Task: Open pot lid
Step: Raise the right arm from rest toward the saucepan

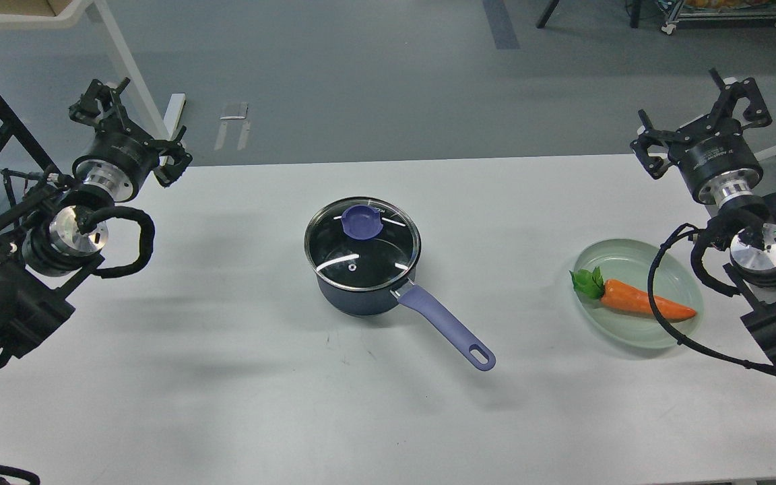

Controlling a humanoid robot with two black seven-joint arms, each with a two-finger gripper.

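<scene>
The dark navy pot (pixel 354 300) stands in the middle of the white table, its long lavender handle (pixel 445 327) pointing toward the near right. The glass lid (pixel 364 259) with its steel rim sits flat on the pot, and the purple knob (pixel 362 221) lies toward its far side. My left gripper (pixel 135 131) hovers open over the table's far left corner, well apart from the pot. At the far right edge my right gripper (pixel 694 121) is also open. Neither holds anything.
A pale green oval plate (pixel 620 256) at the right carries an orange toy carrot (pixel 644 301) with green leaves. A black cable (pixel 657 316) from my right arm loops over the plate. The table (pixel 226 377) ends at the far side, with grey floor beyond.
</scene>
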